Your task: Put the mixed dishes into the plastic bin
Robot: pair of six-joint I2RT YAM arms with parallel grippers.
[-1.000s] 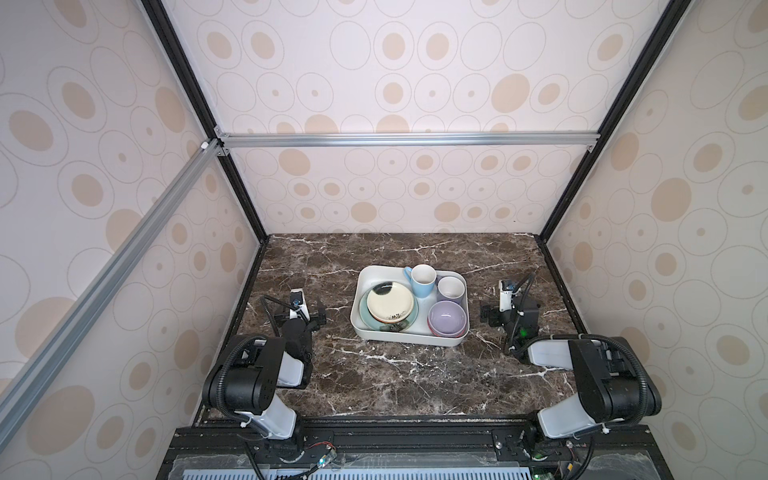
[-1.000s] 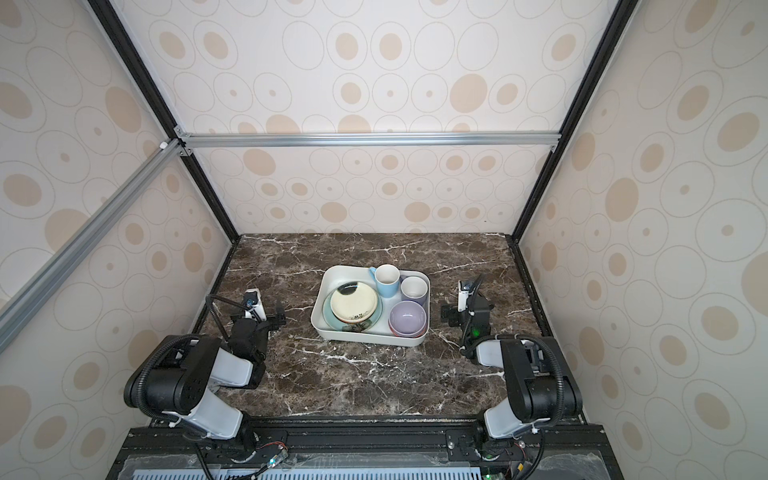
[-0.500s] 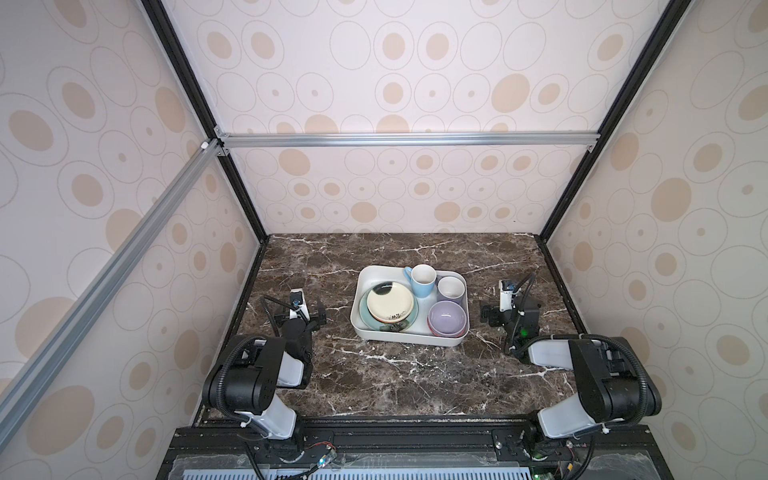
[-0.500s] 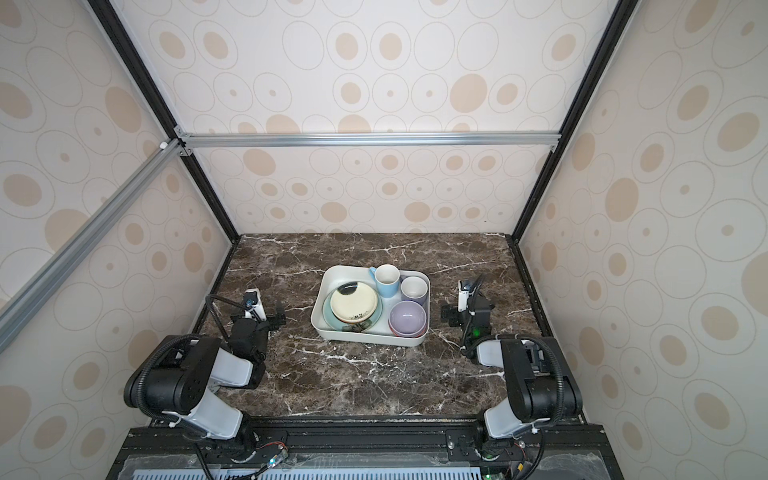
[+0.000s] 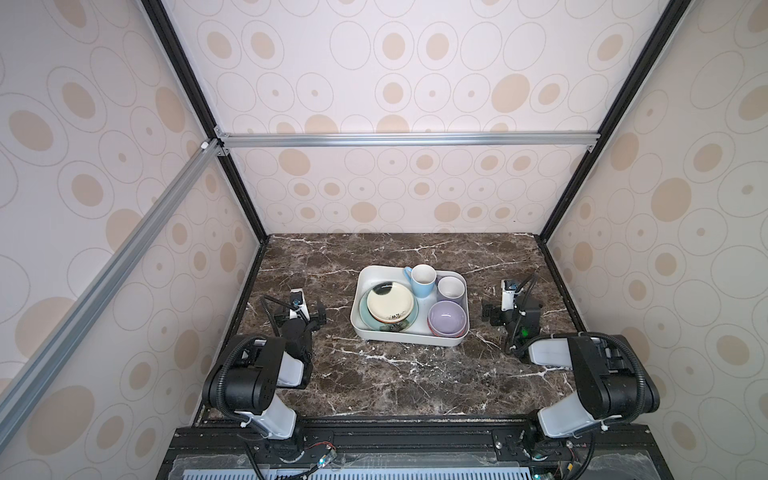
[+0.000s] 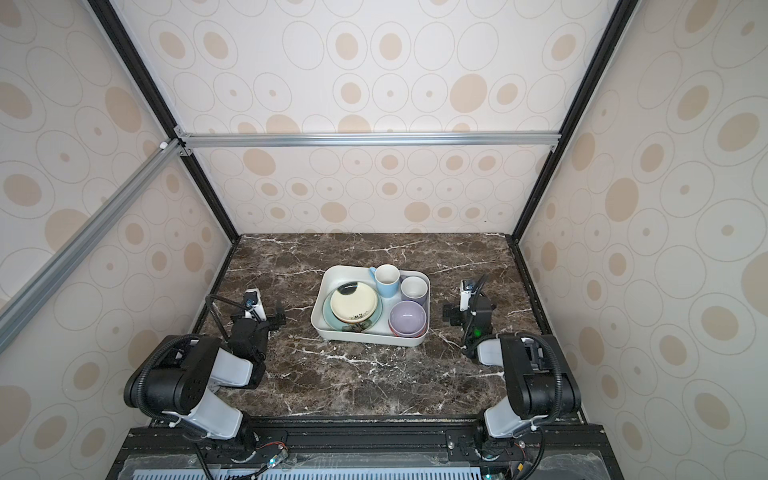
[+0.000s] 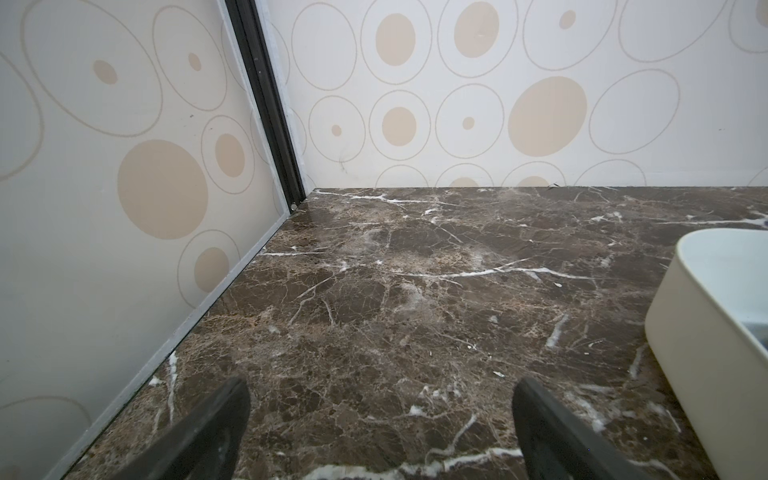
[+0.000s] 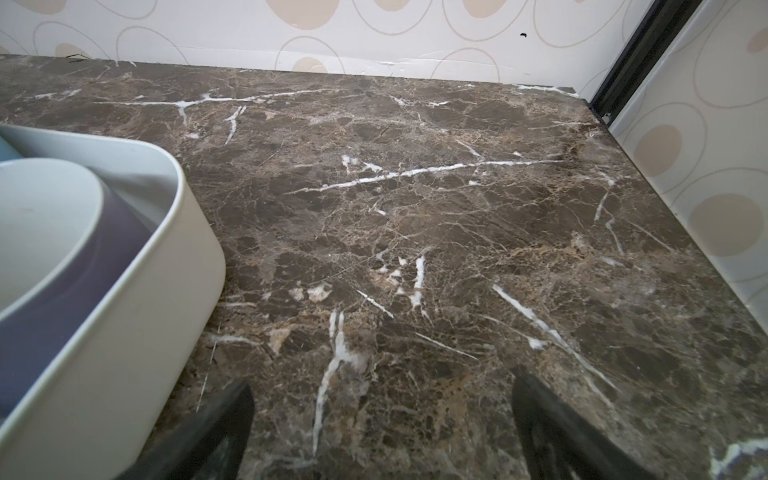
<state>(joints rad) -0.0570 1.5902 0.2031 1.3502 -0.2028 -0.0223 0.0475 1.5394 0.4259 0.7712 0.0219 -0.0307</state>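
On the marble tabletop [image 5: 415,382], centre: white plastic bin [image 5: 399,337] holds all the dishes. Black-and-cream plate [image 5: 390,306] lies on the teal plate [image 5: 365,320], left half. Light-blue mug [image 5: 423,283] and lavender-grey mug [image 5: 451,289] stand upright at the far wall; lavender-lined bowl [image 5: 446,319] sits near right. Left gripper [image 7: 380,386] and right gripper [image 8: 380,388] flank the bin, clear of it, jaws wide, empty.

The white plastic bin [image 5: 409,340] stood level at the centre of the tabletop [image 5: 395,382]. Inside, to the left, the black-and-cream plate [image 5: 390,305] lay stacked on the teal plate [image 5: 366,318]. The light-blue mug [image 5: 422,284] and lavender-grey mug [image 5: 451,288] stood upright, side by side, along the far wall. The bowl [image 5: 447,318], lavender inside, sat upright in the near right corner.
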